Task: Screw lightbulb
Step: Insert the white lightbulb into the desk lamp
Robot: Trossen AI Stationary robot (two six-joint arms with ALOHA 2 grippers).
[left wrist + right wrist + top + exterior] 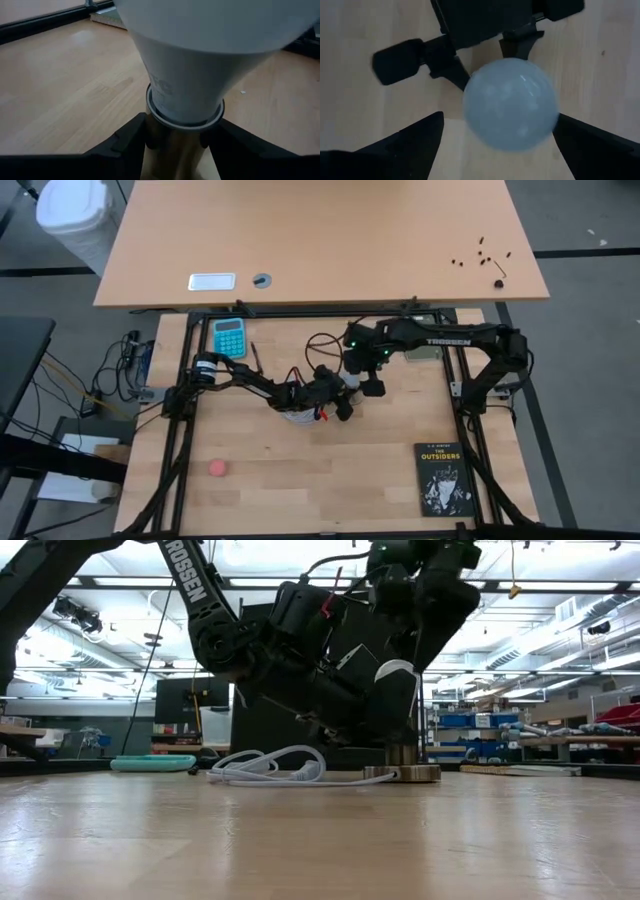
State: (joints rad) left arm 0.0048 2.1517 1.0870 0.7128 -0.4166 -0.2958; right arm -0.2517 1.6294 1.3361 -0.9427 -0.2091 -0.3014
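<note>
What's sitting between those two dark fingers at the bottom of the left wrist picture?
The brass-coloured socket stem under the white frosted lightbulb; the left wrist view shows it.

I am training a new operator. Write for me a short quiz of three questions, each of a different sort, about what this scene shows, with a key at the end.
1. True or false: the left claw is shut on the brass-coloured metal socket under the white frosted pear-shaped lightbulb.
2. The right claw is: A) shut on the lightbulb, B) open around it, C) far away from it.
3. Which object lies on the wooden table near its front right corner?

Key: 1 true; 2 B; 3 the black paperback book.
</note>
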